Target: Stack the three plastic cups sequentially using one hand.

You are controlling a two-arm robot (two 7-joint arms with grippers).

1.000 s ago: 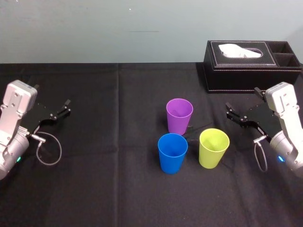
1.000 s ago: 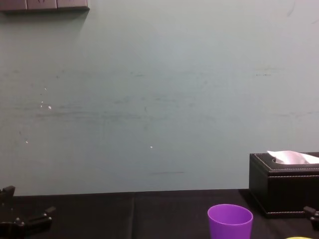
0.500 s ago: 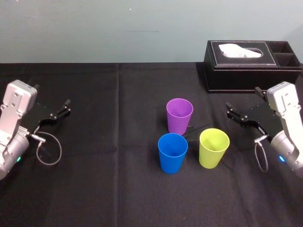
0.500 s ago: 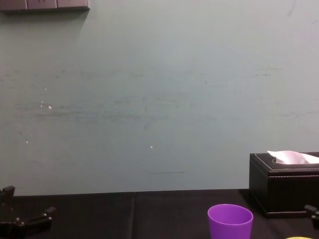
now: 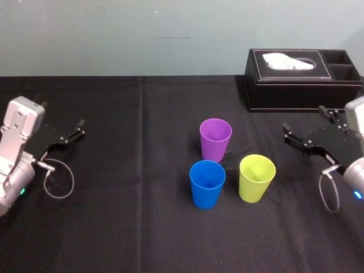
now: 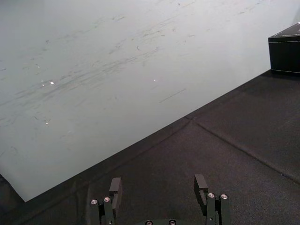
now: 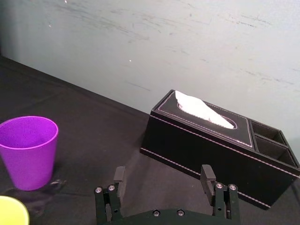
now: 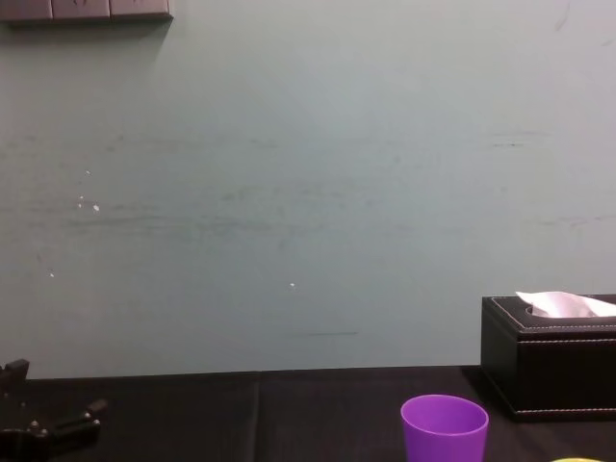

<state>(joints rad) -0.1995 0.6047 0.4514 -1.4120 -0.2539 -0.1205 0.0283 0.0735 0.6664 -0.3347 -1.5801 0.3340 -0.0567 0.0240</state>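
Three cups stand upright and close together at the table's middle: the purple cup (image 5: 215, 139) farthest back, the blue cup (image 5: 207, 183) in front of it, the yellow-green cup (image 5: 256, 177) to the blue one's right. My right gripper (image 5: 304, 120) hovers open to the right of the yellow-green cup, well apart from it. In the right wrist view its fingers (image 7: 119, 174) stand wide with nothing between them, and the tissue box is ahead. My left gripper (image 5: 63, 116) rests open at the far left, empty in its wrist view (image 6: 158, 183).
A black tissue box (image 5: 301, 79) with a white tissue sits at the back right, just behind the right gripper. Black cloth (image 5: 142, 227) covers the table, and a pale wall (image 8: 289, 192) rises behind it. Bare cloth lies between the left gripper and the cups.
My right gripper has drawn back to the right, away from the cups, and has left the chest view's edge. The left arm and the cups have not moved.
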